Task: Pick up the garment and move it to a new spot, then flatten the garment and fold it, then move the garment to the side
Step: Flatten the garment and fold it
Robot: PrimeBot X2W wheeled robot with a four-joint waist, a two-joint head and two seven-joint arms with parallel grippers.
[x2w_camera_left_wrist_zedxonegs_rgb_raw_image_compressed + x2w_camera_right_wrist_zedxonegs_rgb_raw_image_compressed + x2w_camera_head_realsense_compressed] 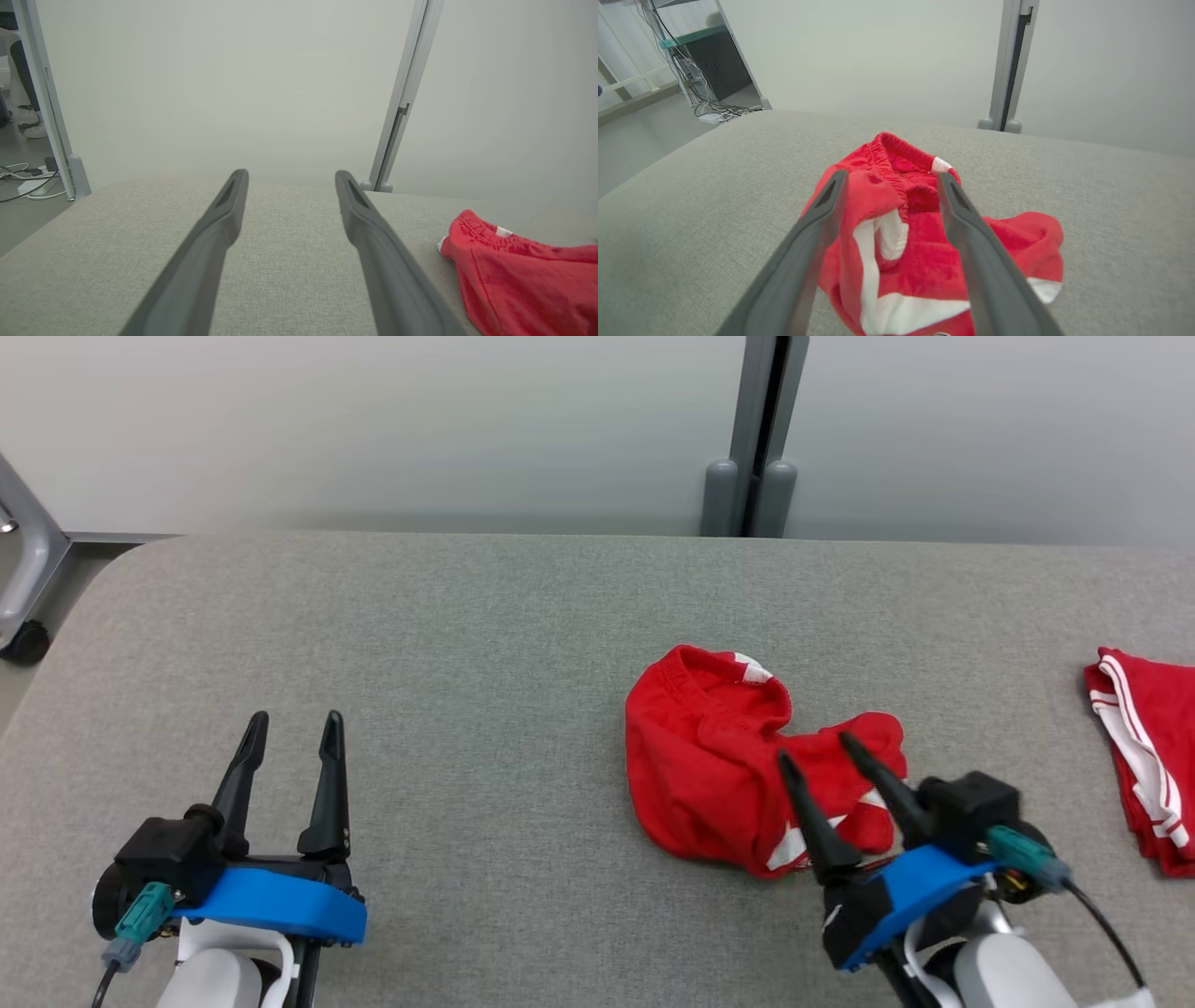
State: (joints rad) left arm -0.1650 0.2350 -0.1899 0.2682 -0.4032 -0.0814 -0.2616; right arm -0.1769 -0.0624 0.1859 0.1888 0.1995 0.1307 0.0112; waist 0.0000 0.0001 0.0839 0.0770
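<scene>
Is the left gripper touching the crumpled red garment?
No, the left gripper stands open over the bare table, with the crumpled red garment lying well apart on its right.

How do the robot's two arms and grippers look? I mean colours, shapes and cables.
Both the left gripper and the right gripper have two long, tapering black fingers on a black block, backed by a bright blue curved bracket. A teal connector with a dark cable plugs in at each wrist. The forearms are white. Each finger has a narrow slot near its tip.
</scene>
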